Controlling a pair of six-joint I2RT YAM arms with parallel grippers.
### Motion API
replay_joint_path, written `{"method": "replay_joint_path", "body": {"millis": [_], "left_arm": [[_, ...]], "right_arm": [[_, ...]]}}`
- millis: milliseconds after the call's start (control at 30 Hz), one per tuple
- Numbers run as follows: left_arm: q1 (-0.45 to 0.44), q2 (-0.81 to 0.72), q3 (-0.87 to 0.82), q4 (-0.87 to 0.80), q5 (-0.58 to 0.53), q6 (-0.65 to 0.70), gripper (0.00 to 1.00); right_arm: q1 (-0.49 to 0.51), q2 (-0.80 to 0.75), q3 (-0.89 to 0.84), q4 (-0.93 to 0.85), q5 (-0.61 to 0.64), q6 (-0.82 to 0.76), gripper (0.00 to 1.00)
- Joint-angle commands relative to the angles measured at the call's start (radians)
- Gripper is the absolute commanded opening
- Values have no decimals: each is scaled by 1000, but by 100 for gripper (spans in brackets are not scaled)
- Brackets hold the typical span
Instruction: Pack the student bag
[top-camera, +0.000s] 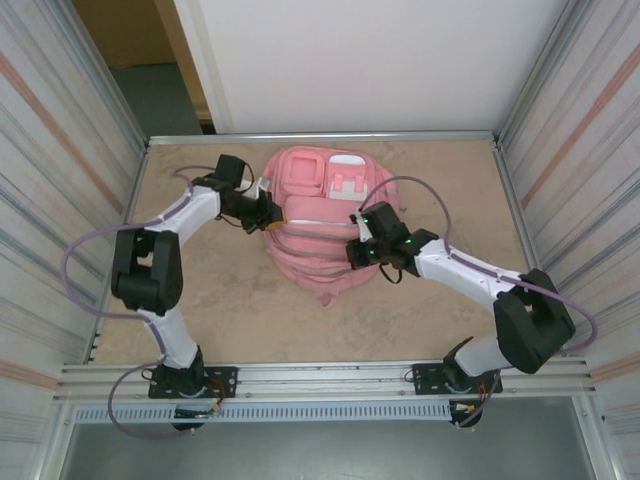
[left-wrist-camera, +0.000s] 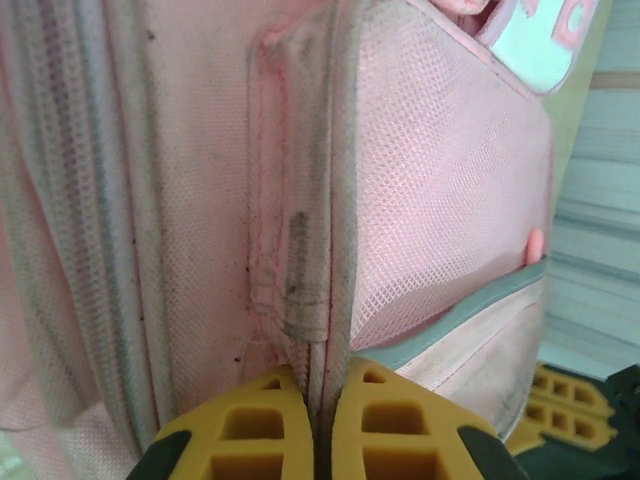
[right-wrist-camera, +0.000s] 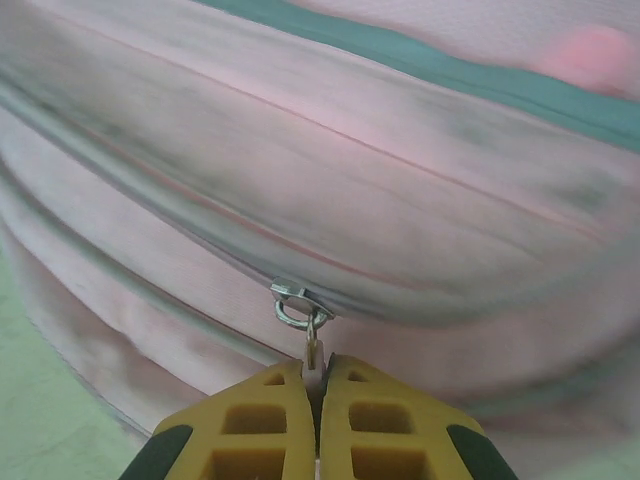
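- Student bag (top-camera: 305, 245) lies flat on the table (top-camera: 200, 300), front pockets facing up. It sits in the far middle of the table, with both arms reaching in to it from either side.
- Left gripper (top-camera: 268, 212) is at the bag's left edge, about halfway along the bag.
- Left wrist view: the left gripper (left-wrist-camera: 318, 390) has its yellow jaws pressed together on a thin strip of the bag's pink fabric along a side seam. No gap shows between them.
- Just above that pinch there is a grubby sewn tab (left-wrist-camera: 298, 290). The mesh pocket (left-wrist-camera: 440, 180) lies beside the tab, edged in grey-green trim.
- Right gripper (top-camera: 355, 252) rests on the bag's right side, toward the bag's near end.
- Right wrist view: the right gripper (right-wrist-camera: 318, 375) has its jaws shut on the small metal zip pull (right-wrist-camera: 312, 348), which stands between the fingertips.
- The pull hangs from the zip slider (right-wrist-camera: 295, 298), which sits on a zip line curving across the bag's side.
- This view is soft with blur, so I cannot tell whether the zip is open or closed beside the slider.
- A grey-green trim band (right-wrist-camera: 480, 70) crosses the bag above the zip.
- The bag's fabric shows grey smudges along its seams.
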Motion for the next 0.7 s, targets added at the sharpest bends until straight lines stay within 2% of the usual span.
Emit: {"method": "replay_joint_path", "body": {"millis": [0,100,133,200,267,400,533,667], "left_arm": [[58,107,201,-162,-93,187,3],[85,157,277,-111,-192,108,26],[101,161,286,-83,-203,49,27],[128,155,301,-58,-143,-45,31],[134,110,284,-82,-142,-72,38],[132,-89,62,-136,-205,-82,53],[143,-248,-171,-87,-169,-152,54],[123,-296,-244,8,-133,-245,54]], "right_arm": [[-21,-33,-2,-106,41,-59,0],[36,31,66,-54,-38,-42,0],[54,68,105,-26,-91,-2,0],[108,151,170,62,-163,78,0],[173,231,252,131,-171,115,0],[248,371,431,151,-188,123,0],[281,432,479,166,-216,102,0],[294,458,479,170,-279,106,0]]}}
